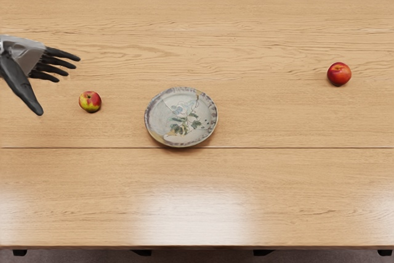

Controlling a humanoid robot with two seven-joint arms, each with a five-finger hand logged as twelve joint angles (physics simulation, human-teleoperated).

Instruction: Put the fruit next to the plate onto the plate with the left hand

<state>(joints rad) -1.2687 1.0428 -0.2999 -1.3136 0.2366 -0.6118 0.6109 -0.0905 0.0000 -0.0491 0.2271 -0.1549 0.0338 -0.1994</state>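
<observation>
- Target: small red-yellow apple (90,101), sitting on the table (197,195) toward its left edge, just left of the patterned plate (154,130) and not touching it.
- Plate sits around mid-table, nothing on it.
- Second fruit, a red apple (339,73), is near the right edge, well apart from the plate. I read it as a distractor; ignore it.
- Left hand (34,69) comes in at the left edge, behind and left of the target, fingers splayed wide, thumb pointing down, holding nothing. Right arm out of view.
- Step in hand, as I judge it: reach and pre-grasp. Nothing grasped yet, so the task is at its start.
- Approach: bring the palm over the apple from the left-rear, keep the fingers wide until they straddle it, thumb on the near side, fingers on the far side.
- Close only once the apple is centred in the hand; it's round and will likely roll if one fingertip lands first.
- Avoid pushing it sideways toward the plate rim; an early nudge could send it rolling along the table.
- Lift clear of the rim before carrying it right, then lower onto the plate's middle and open slowly so it settles in the dish instead of rolling off.
</observation>
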